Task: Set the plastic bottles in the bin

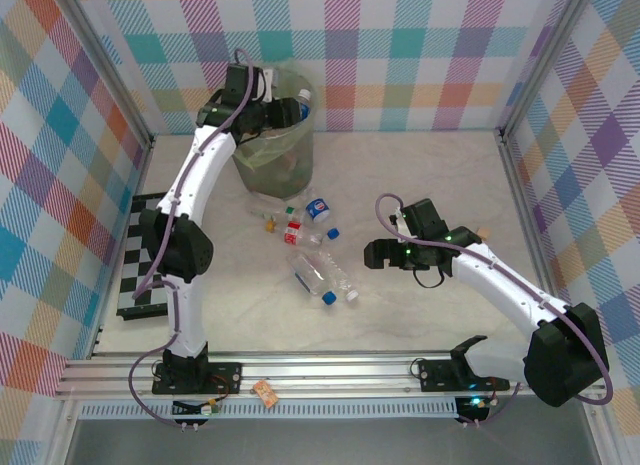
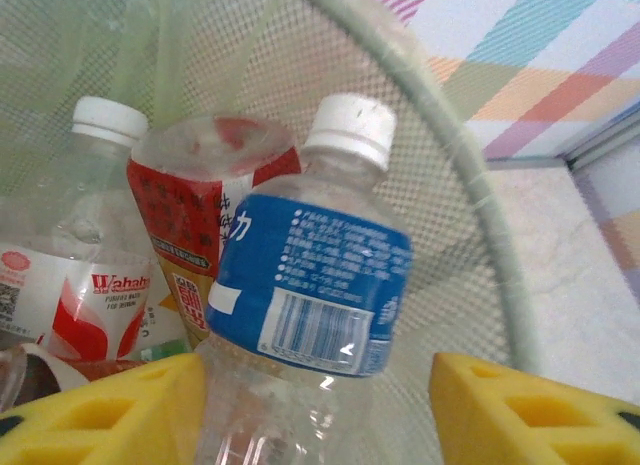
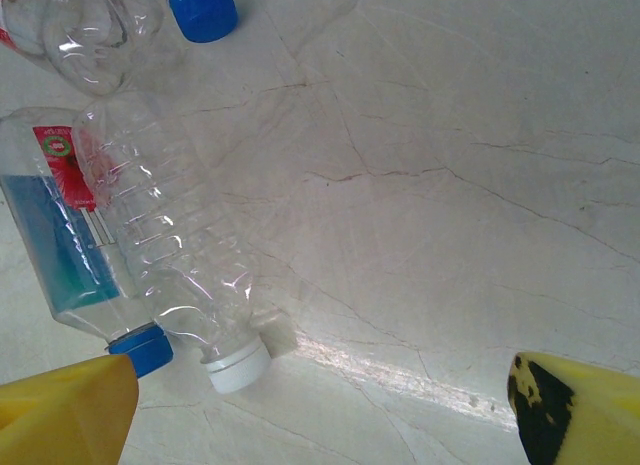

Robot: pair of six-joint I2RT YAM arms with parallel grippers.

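Marbled pale tabletop [image 1: 420, 165], pastel checked walls [image 1: 400, 45] all round. Left gripper [image 2: 315, 385] sits in the bin [image 2: 480, 205], fingers parted around a blue-labelled bottle [image 2: 310, 285]. Right gripper [image 3: 320, 375] gapes wide over the tabletop, two bottles [image 3: 170, 235] beside one finger.

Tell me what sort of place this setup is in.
Most likely a lab test cell for robots, not a home: checked fabric walls box in the tabletop, and an aluminium rail frames its near edge.

I have the left arm [image 1: 205, 170] stretched to the frame's upper left, left gripper [image 1: 288, 110] with its yellow fingers [image 2: 110, 415] parted. The right arm [image 1: 500, 280] bends toward centre, right gripper [image 1: 380, 253] spread wide, facing down.
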